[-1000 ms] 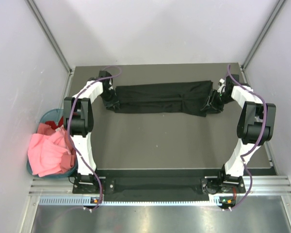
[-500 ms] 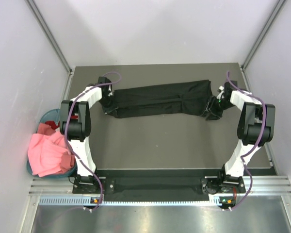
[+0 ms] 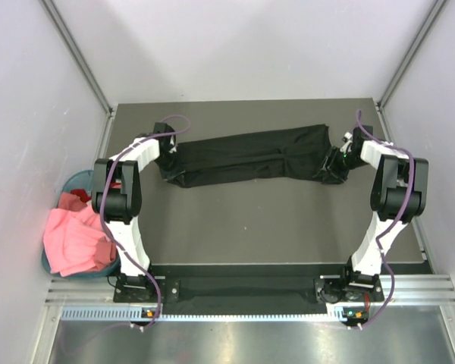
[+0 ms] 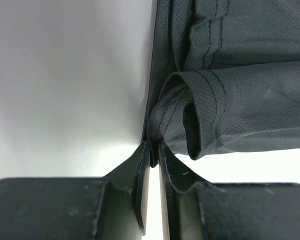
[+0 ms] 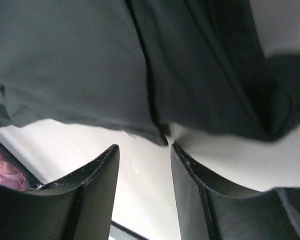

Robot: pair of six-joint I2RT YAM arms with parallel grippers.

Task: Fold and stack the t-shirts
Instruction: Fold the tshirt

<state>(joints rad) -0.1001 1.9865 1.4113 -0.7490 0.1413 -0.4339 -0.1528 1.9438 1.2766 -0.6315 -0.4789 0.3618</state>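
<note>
**One end pinched, one free**

Top view: black t-shirt (image 3: 246,155), a long band across the upper centre. Left wrist — left gripper (image 4: 151,150) clamped on its hem, lower centre. Right wrist — right gripper (image 5: 142,152), fingers apart, cloth filling the upper frame.

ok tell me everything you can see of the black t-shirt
The black t-shirt is plain and unprinted, a fine mesh-like knit with double-stitched hems. It is folded into a long, slightly creased band running left to right across the far part of the table. At its left end the left gripper pinches a hem edge beside a rolled sleeve opening. At its right end the right gripper stands open, just short of the fabric edge.
</note>
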